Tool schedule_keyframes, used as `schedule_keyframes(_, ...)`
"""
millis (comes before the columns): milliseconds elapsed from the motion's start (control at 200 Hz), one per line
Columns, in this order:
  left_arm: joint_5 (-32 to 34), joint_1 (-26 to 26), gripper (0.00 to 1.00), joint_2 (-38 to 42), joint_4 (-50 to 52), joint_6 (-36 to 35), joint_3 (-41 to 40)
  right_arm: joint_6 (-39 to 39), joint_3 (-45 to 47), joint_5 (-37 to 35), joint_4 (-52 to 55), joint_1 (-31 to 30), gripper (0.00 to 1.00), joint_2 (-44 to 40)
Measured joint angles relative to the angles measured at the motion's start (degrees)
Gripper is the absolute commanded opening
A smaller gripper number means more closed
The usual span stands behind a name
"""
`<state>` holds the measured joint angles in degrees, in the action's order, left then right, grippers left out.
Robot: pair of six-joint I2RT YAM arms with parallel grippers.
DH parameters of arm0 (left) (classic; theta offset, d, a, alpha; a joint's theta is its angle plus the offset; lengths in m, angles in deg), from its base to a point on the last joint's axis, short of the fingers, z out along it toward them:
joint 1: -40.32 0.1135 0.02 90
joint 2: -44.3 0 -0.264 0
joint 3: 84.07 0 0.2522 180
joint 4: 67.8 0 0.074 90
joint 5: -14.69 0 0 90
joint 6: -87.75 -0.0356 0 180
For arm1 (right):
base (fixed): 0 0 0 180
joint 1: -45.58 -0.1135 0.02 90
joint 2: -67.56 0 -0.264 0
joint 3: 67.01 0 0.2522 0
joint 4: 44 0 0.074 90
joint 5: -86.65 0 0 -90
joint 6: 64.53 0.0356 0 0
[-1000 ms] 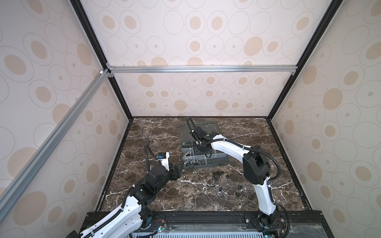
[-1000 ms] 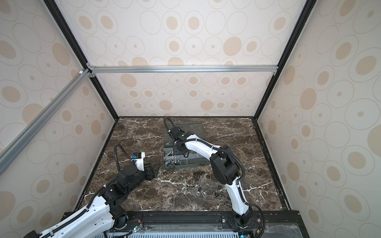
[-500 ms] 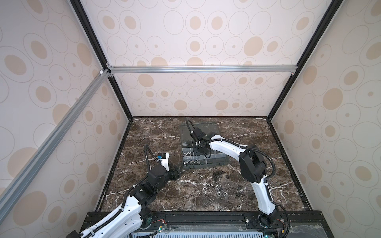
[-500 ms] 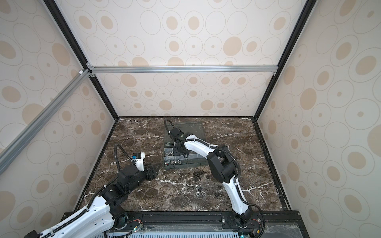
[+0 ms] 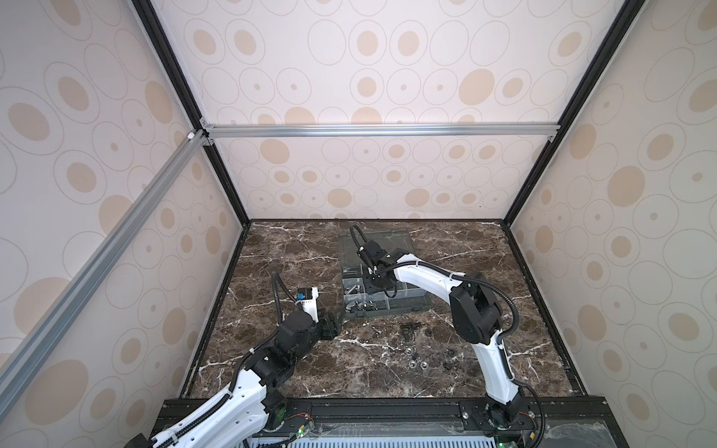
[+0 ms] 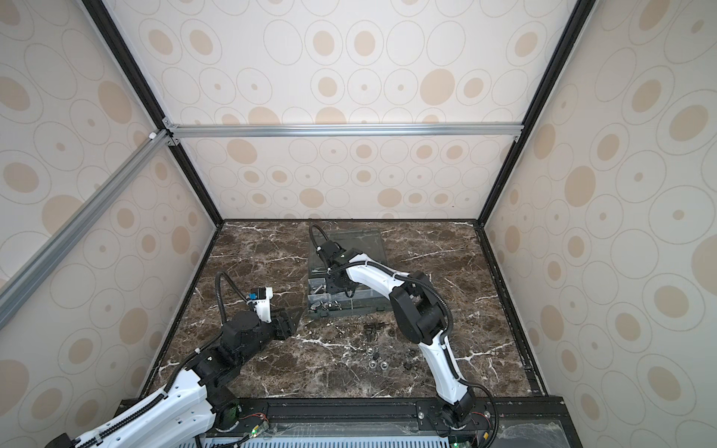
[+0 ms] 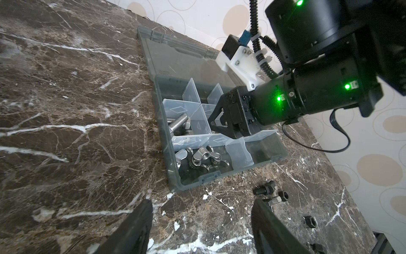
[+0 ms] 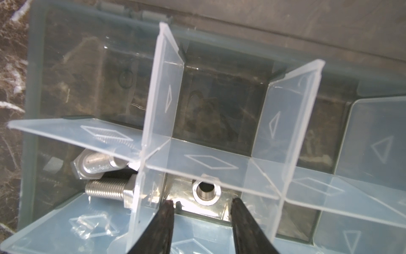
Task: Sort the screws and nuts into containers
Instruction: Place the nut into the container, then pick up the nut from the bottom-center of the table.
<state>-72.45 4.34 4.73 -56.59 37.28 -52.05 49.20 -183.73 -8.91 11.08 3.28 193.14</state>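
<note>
Silver bolts half hidden behind divider; loose table hardware too small to identify.

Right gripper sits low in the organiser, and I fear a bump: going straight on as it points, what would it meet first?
Most likely the silver nut lying just ahead of the right gripper, in line with its open jaws, then the floor of the organiser box. Depth is hard to judge here.

My right gripper sits down in the organiser box; which compartment, I can't quite tell. My left gripper hangs just beside the box, and loose nuts dot the bench in front.
</note>
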Motion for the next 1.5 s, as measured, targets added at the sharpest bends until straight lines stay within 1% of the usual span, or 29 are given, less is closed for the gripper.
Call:
schedule_keyframes(75, -0.2, 0.0, 0.71, 0.0, 0.0, 0.0, 0.0, 0.0, 0.8, 0.0, -0.3, 0.0, 0.47, -0.8)
schedule_keyframes(175, -0.5, 0.0, 0.70, -0.6, -0.5, 0.0, 0.0, 0.0, 3.9, 0.0, -0.8, 0.0, 0.47, -4.3)
schedule_keyframes(490, -3.8, 0.0, 0.67, -7.2, -1.5, -0.3, 1.0, 0.9, 18.6, -2.3, -3.5, 0.1, 0.48, -22.5)
schedule_keyframes(620, -5.2, -0.2, 0.65, -9.8, -2.4, -0.3, 2.0, 1.8, 25.4, -3.6, -4.4, 0.1, 0.48, -28.3)
schedule_keyframes(710, -5.6, -1.3, 0.65, -11.7, -3.1, -0.3, 2.7, 2.6, 29.9, -4.6, -4.5, 0.2, 0.48, -31.8)
schedule_keyframes(810, -5.4, -3.9, 0.65, -14.4, -4.0, -0.4, 3.8, 3.6, 34.4, -5.8, -4.5, 0.4, 0.49, -35.9)
schedule_keyframes(945, -4.5, -9.3, 0.65, -19.0, -5.1, -0.6, 6.0, 5.0, 38.6, -7.0, -4.5, 0.8, 0.49, -40.4)
schedule_keyframes(1165, -3.1, -16.3, 0.65, -29.0, -6.0, -1.5, 11.5, 7.0, 44.2, -8.7, -4.5, 1.3, 0.49, -46.3)
schedule_keyframes(1320, -2.8, -19.4, 0.64, -35.4, -5.9, -2.5, 15.8, 8.1, 47.0, -9.5, -4.4, 1.9, 0.50, -49.4)
schedule_keyframes(1500, -2.8, -21.7, 0.63, -39.9, -5.7, -3.7, 18.9, 9.2, 49.7, -10.0, -4.4, 2.3, 0.50, -52.5)
